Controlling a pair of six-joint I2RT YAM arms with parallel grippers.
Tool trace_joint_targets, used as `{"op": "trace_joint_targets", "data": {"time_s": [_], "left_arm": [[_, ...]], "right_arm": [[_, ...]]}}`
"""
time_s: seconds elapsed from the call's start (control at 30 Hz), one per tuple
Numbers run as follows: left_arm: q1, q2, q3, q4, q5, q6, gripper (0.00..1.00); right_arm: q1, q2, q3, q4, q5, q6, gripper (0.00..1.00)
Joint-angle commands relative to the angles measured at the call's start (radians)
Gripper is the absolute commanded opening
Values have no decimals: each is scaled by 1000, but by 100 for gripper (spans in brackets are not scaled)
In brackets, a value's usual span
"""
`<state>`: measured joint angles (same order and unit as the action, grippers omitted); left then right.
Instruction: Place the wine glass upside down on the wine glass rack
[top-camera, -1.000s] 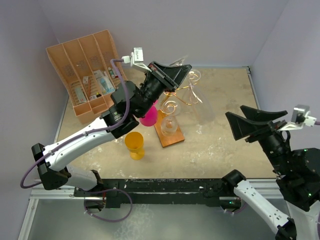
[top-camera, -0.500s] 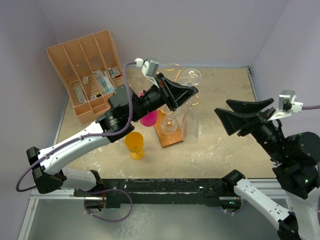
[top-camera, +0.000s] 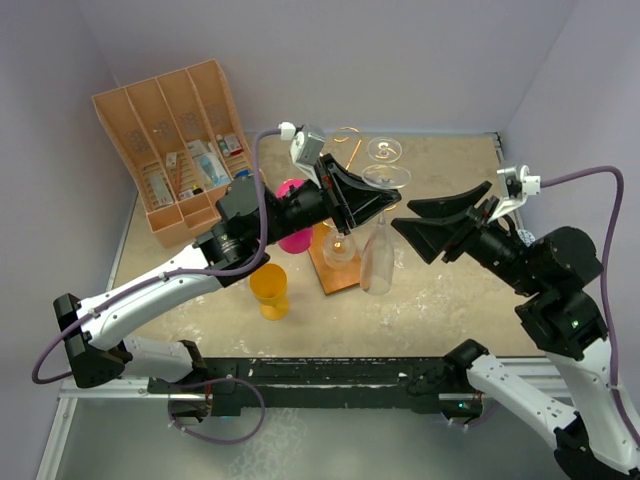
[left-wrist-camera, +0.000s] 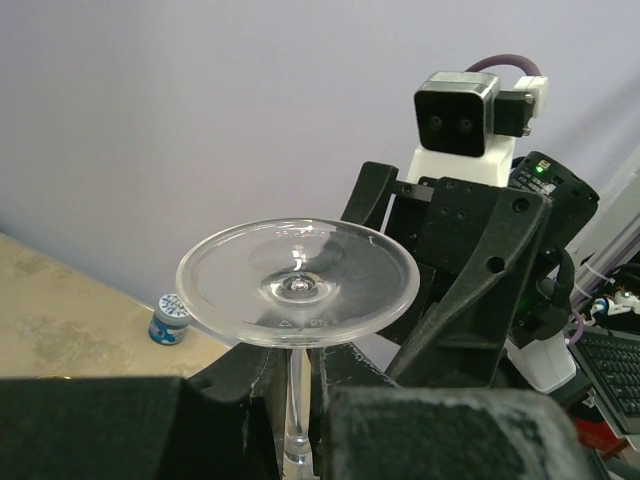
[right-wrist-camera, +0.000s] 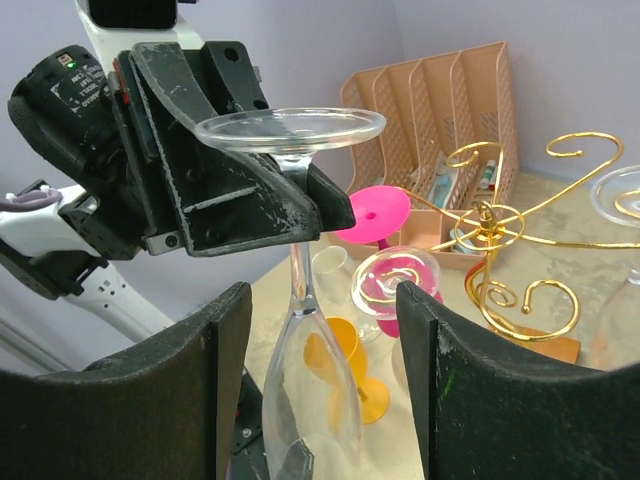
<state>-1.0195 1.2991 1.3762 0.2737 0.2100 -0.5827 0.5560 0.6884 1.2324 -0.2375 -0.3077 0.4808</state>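
My left gripper (top-camera: 374, 205) is shut on the stem of a clear wine glass (top-camera: 377, 258), held upside down with its foot on top and its bowl hanging just right of the rack. The wine glass rack (top-camera: 345, 214) is gold wire on a brown wooden base (top-camera: 340, 276). My right gripper (top-camera: 412, 220) is open and empty, pointing left at the glass. In the right wrist view the glass (right-wrist-camera: 310, 390) shows between my open fingers (right-wrist-camera: 228, 380), with the rack (right-wrist-camera: 488, 232) behind. In the left wrist view the glass foot (left-wrist-camera: 298, 280) sits above my shut left gripper (left-wrist-camera: 296, 400).
A clear glass (top-camera: 337, 250) hangs on the rack and a pink glass (top-camera: 296, 236) hangs to the left of it. An orange cup (top-camera: 270, 290) stands in front left. A tan organiser box (top-camera: 172, 140) stands at the back left. A small blue and white jar (left-wrist-camera: 170, 318) sits near the wall.
My left gripper has swung the glass right and down beside the rack until it hangs bowl down. My right arm has swung left, bringing its open gripper close to the glass.
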Motion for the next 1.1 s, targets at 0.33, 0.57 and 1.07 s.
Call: {"op": "trace_joint_targets", "data": {"time_s": [0.33,0.57,1.07], "left_arm": [[-1,-15,1,122,40,-13,0],[-2,-4,-6,145,50,-36,0],[-3,-1,-28,143,53,-75,6]], "right_arm": [[-1,64,-96,205,-120,56,52],[-1,77,-135,264,-144,80,45],[-1,46,-193,307,-41,50,0]]}}
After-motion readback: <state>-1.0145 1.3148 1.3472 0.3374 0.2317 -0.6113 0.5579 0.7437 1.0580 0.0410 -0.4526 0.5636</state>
